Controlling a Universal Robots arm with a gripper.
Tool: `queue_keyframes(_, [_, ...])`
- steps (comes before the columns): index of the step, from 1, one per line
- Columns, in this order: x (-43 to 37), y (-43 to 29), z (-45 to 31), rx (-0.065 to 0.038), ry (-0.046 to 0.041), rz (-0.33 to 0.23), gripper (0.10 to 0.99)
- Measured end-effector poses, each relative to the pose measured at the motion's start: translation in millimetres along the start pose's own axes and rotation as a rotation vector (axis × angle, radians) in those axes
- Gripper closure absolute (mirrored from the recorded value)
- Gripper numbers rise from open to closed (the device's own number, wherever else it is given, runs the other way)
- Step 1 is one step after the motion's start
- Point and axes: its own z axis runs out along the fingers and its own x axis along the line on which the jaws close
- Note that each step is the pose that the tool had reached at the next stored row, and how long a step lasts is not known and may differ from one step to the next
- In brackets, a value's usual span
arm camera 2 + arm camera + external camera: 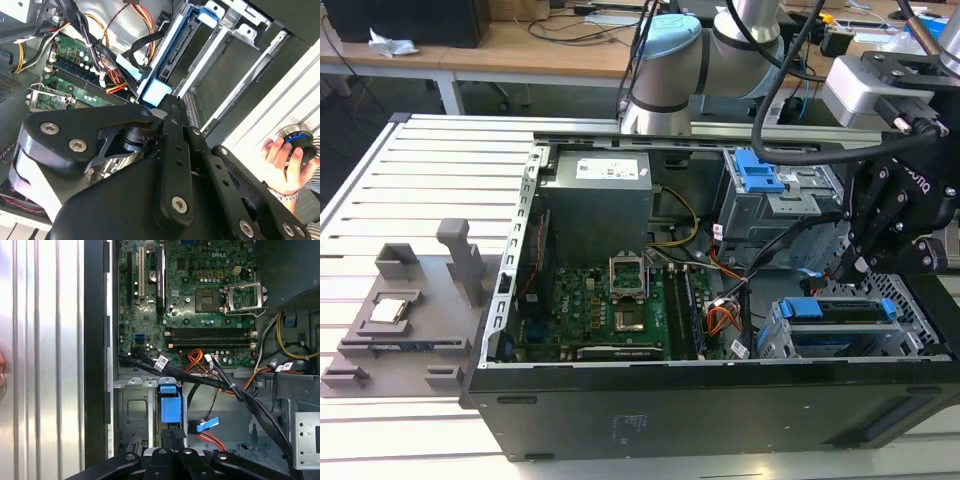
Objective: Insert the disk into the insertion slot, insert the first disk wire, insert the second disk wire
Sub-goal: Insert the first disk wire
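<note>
The disk [842, 312], framed by its blue carrier, sits inside the insertion slot [912, 300], the perforated silver bay at the exterior view's right corner of the open computer case. My gripper [846, 270] hangs just above the disk's end, fingers pressed together. In the first wrist view the fingertips [170, 432] meet right at the blue carrier [170, 409], beside the slot's metal wall [131, 410]. A black wire with a blue plug [207, 424] lies loose next to them. Whether the fingers pinch a connector is hidden. The second wrist view has the carrier's blue end [159, 92] beyond the gripper.
A taller grey cage with a blue latch [757, 172] stands behind the slot. Bundled wires [235, 390] cross from the motherboard [620, 300] toward the bay. The power supply [595, 200] fills the far corner. A grey fixture [400, 310] lies outside the case. A person's hand [282, 155] grips a round knob.
</note>
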Motion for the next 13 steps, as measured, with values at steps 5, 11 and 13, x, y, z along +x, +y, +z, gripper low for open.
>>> queue_keyframes(5, [-4.6,-16.9,2.4,0.0,0.0,0.0,0.98])
queue_keyframes(11, [-21.9,-39.0,4.2,0.0,0.0018,0.0,0.98])
queue_keyframes(13, [-24.9,-43.3,4.7,0.0,0.0017,0.0,0.98])
